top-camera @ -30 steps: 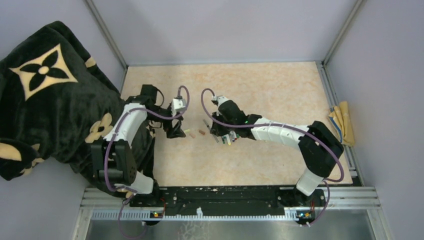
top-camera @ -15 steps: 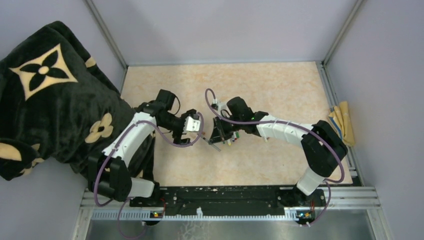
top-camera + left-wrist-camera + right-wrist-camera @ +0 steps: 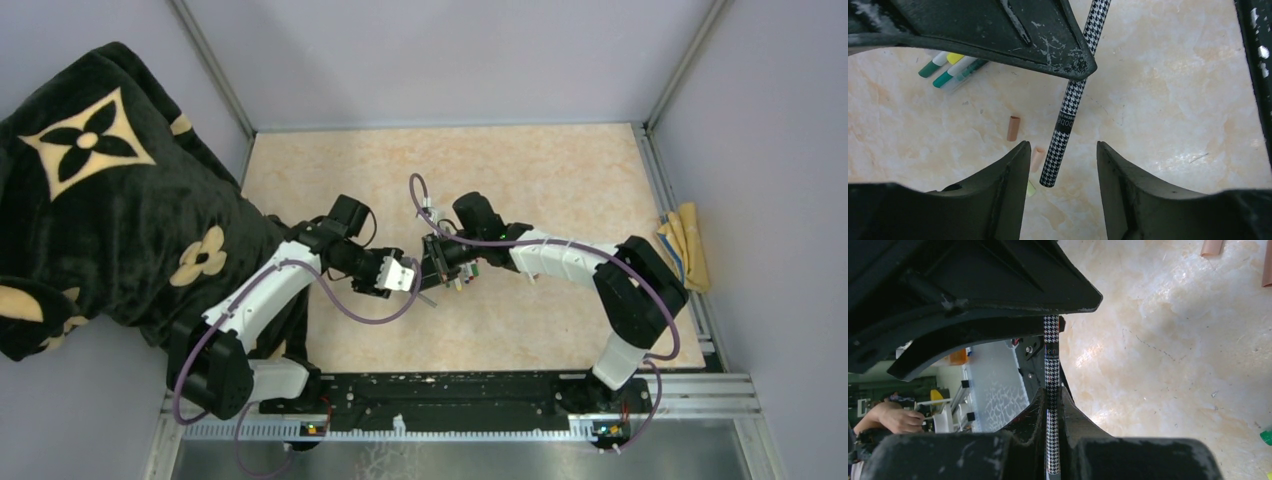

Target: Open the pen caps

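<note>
- Black-and-white houndstooth pen (image 3: 1051,365) sat clamped in the right gripper (image 3: 1052,410), jaws closed tight on it.
- Its free end lay between the parted jaws of the left gripper (image 3: 1061,150), touching neither.
- Loose on the table (image 3: 1173,100) just beside lay a brown cap (image 3: 1013,128) and a peach cap (image 3: 1037,157); other pens (image 3: 950,70) lay farther off.

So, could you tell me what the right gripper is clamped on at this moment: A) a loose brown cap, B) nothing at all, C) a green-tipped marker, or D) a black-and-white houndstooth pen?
D: the right wrist view shows the right gripper shut on the houndstooth pen, whose free end sits between the jaws of the open left gripper.
</note>
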### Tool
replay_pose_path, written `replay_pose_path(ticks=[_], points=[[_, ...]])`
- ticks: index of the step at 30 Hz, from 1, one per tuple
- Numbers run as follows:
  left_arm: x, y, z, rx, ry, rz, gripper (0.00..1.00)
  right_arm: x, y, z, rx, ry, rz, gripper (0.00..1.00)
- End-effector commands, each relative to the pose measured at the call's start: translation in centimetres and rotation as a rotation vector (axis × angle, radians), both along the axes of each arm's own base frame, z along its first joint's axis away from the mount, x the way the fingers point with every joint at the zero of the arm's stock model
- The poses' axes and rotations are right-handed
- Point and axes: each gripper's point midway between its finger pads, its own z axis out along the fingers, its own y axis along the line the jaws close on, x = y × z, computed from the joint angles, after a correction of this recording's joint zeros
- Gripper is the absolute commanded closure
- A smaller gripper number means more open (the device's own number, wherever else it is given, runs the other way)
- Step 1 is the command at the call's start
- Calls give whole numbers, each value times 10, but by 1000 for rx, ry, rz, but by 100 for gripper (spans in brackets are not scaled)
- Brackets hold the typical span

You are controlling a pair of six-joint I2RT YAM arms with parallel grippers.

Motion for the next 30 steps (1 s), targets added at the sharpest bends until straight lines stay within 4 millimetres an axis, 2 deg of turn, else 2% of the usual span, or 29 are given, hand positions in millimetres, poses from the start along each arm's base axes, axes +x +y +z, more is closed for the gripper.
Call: replay_pose_path(ticks=[1, 6, 7, 9, 10, 12, 14, 18, 19, 21, 25, 30], points=[[7, -4, 0, 17, -67, -1, 47, 9, 5, 12, 58, -22, 9, 100], [11, -10, -1, 21, -87, 8, 68, 11, 5, 7, 40, -16, -3, 100], [11, -12, 0, 18, -92, 10, 73, 11, 5, 5, 37, -12, -3, 95], [14, -14, 2, 10, -101, 16, 83, 11, 6, 4, 40, -1, -7, 77], [15, -15, 3, 7, -100, 21, 88, 11, 7, 4, 44, 5, -10, 73], [16, -16, 4, 2, -94, 28, 94, 11, 8, 3, 56, 18, -17, 68], [17, -17, 4, -2, -91, 34, 98, 10, 10, 3, 75, 35, -19, 67], [18, -19, 5, -6, -81, 42, 100, 10, 14, 4, 111, 56, -26, 66], [18, -19, 5, -4, -81, 43, 100, 11, 14, 3, 108, 56, -31, 67], [19, -18, 3, 5, -84, 44, 100, 13, 15, 2, 104, 51, -40, 75], [24, -10, -4, 52, -115, 45, 100, 16, 11, 0, 75, 28, -61, 100], [45, 8, -11, 156, -209, 100, 100, 21, -1, -6, 7, -12, -106, 100]])
